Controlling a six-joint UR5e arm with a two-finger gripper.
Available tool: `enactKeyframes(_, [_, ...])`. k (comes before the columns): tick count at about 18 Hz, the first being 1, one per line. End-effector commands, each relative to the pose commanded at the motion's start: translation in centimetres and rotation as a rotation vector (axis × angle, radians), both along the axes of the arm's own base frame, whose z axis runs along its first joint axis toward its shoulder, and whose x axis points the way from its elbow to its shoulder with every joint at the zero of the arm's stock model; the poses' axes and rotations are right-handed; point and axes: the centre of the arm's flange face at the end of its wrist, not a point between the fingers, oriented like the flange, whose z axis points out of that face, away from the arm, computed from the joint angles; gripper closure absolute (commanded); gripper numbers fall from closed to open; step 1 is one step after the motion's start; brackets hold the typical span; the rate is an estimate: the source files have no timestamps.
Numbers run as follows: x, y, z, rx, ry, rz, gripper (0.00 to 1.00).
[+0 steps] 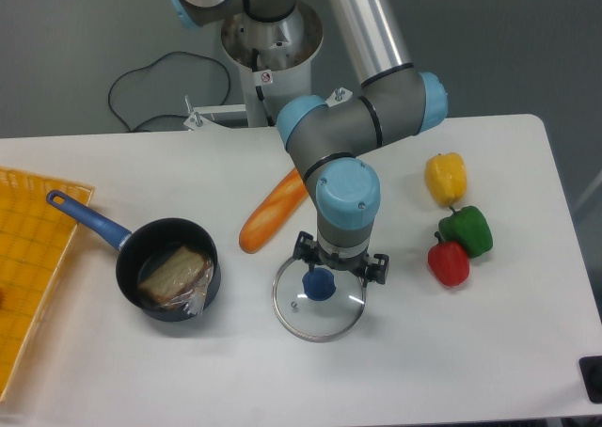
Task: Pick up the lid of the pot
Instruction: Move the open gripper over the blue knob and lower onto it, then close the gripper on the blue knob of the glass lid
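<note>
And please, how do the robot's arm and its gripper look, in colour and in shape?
The arm has rounded blue-grey joint housings with brighter blue caps, and smooth silvery tubes. The gripper is dark, with two short, blocky fingers.

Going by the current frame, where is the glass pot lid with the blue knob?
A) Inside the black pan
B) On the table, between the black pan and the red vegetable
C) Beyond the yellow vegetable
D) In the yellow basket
B: the pot lid lies with the black pan to one side and the red vegetable to the other.
</note>
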Motion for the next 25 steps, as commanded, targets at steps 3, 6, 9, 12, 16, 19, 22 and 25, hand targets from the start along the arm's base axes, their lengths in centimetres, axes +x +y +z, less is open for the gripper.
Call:
enactKeyframes(3, [0.1,0.1,-0.4,0.012,0.010,0.017,0.00])
enactKeyframes(6, [0.5,0.5,-0.6,0.014,0.009,0.034,0.00])
enactKeyframes(9, [1.1,1.0,-0.9,0.011,0.003,0.038,0.00])
enactKeyframes(12, [1.6,1.5,-1.4,0.009,-0.003,0.061,0.00])
enactKeyframes(16, [1.8,1.7,-1.5,0.008,-0.004,0.071,0.00])
enactKeyframes(19, [1.9,1.7,-1.8,0.005,-0.008,0.071,0.00])
enactKeyframes(22, [1.8,1.8,-2.0,0.005,-0.008,0.069,0.00])
enactKeyframes(25, [2.2,2.3,-2.6,0.007,-0.006,0.057,0.00])
